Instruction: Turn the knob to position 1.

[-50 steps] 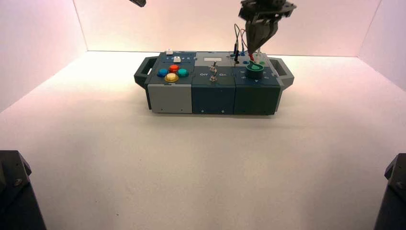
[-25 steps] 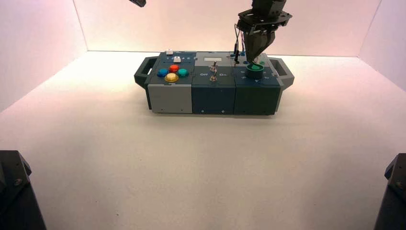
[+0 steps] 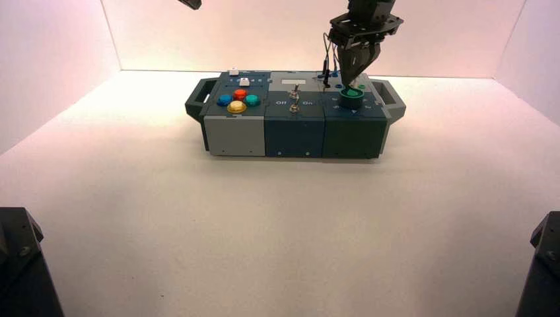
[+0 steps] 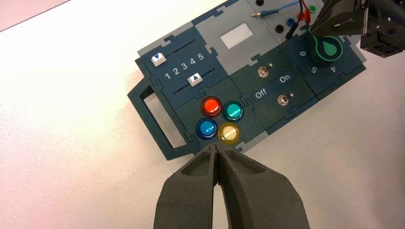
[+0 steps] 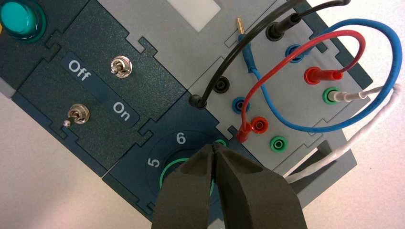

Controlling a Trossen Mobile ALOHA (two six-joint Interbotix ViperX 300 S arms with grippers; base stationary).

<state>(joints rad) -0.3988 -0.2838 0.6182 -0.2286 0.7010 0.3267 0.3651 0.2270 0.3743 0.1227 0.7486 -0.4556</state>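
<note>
One box on the worktop. On it: 4 round buttons (red, teal, blue, yellow), 2 sliders, 2 metal toggles, 1 knob. Knob is green w/ a pointed lug on a dark round base, at the box's right end, numerals 4, 5, 6 around it. Right gripper points straight down, directly over the knob, jaws pressed together, holding nothing. Left gripper hangs high over the box's left end, jaws closed, empty.
</note>
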